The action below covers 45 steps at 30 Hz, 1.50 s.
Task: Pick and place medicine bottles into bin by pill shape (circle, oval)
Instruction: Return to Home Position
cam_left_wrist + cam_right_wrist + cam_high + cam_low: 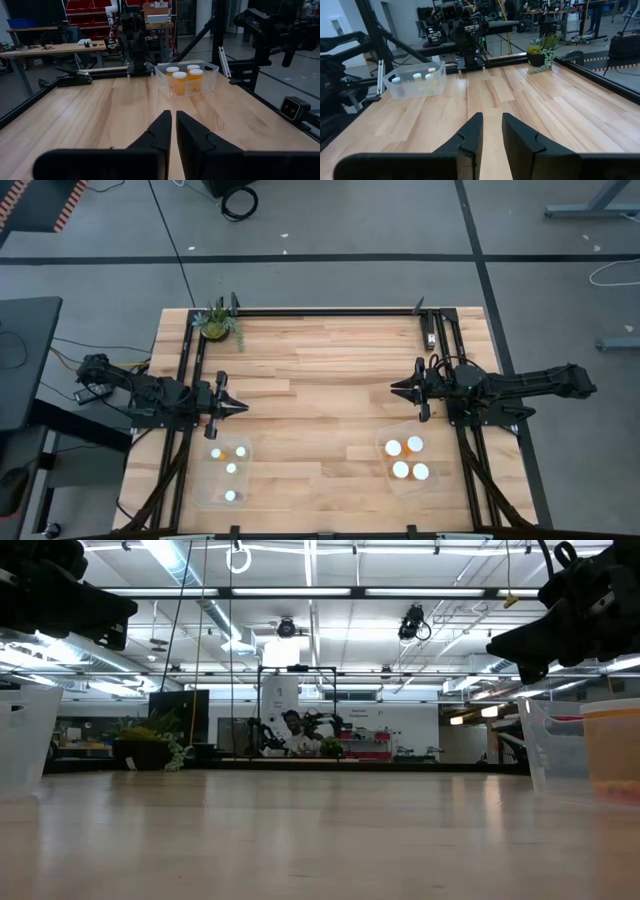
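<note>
With the medicine bottles (401, 469) binned, only parking seems left: left gripper (173, 114) jaws nearly closed, right gripper (492, 116) jaws narrowly parted, both empty.

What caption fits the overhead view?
Four narrow white-capped bottles sit in the left clear plastic bin, four wider ones in the right; both dark arms idle.

Med bottles (195, 80): white caps, orange bodies. Bins (212, 77) clear. Table (320, 380) pale wood-grain. Plant (218, 323) green.
</note>
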Each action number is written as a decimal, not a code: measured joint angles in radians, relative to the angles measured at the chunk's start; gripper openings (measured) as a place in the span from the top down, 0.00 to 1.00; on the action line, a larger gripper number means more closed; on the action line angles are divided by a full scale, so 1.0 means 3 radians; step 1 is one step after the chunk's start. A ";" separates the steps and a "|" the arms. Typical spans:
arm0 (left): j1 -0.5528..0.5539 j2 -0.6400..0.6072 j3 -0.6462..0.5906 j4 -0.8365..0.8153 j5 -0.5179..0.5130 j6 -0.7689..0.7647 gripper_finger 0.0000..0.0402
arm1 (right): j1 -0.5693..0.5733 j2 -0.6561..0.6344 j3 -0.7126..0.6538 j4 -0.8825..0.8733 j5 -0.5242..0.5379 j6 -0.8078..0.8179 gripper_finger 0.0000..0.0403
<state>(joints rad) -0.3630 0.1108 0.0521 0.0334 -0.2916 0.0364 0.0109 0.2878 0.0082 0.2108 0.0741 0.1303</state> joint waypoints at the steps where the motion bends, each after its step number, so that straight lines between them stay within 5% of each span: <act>1: -0.0001 0.0000 0.0000 0.0000 0.0000 0.0000 0.92 | 0.0000 0.0000 0.0000 0.0001 -0.0001 0.0000 0.80; 45: -0.0001 0.0001 0.0000 0.0000 0.0000 0.0000 0.92 | 0.0000 0.0000 0.0000 0.0001 -0.0001 0.0000 0.80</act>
<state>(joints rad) -0.3632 0.1112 0.0521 0.0334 -0.2916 0.0364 0.0109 0.2878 0.0082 0.2111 0.0738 0.1303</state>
